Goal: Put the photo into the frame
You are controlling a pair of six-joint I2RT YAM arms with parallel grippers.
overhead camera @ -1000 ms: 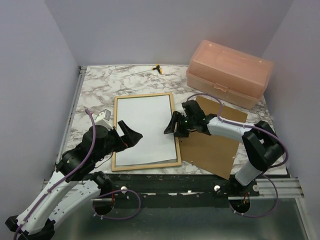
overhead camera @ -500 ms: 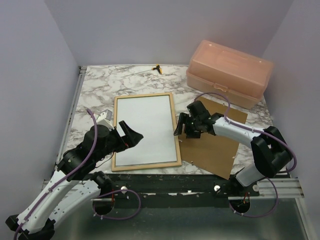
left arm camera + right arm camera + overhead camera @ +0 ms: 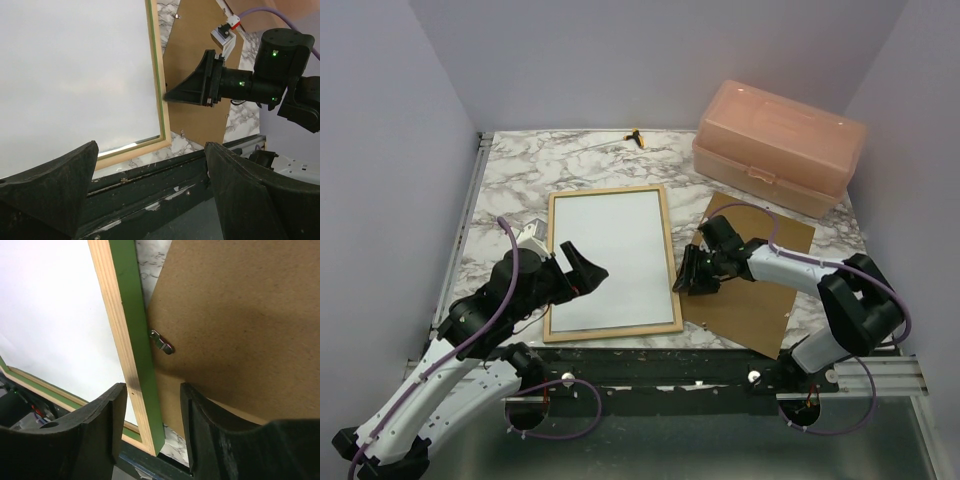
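Observation:
The frame (image 3: 667,250) lies flat on the marble table, bare wood up, with a green edge showing. The photo (image 3: 610,255) lies inside it, white side up. My right gripper (image 3: 688,280) is low at the frame's right rail, near its front corner. In the right wrist view the rail (image 3: 127,330) runs between the fingers of the right gripper (image 3: 152,386), which stand apart with a gap on the panel side. My left gripper (image 3: 585,262) hovers wide open over the frame's near left part. Nothing is between the fingers of the left gripper (image 3: 151,146).
A brown backing panel (image 3: 750,285) lies right of the frame, with a metal clip (image 3: 162,342) near its edge. A pink plastic box (image 3: 778,145) stands at the back right. A small yellow-black item (image 3: 636,136) lies at the back edge. A black rail (image 3: 670,365) runs along the near edge.
My right gripper has moved off the photo's right edge, rightward and nearer, down to the frame's right rail. Its jaws widened, then narrowed. The left arm has not moved.

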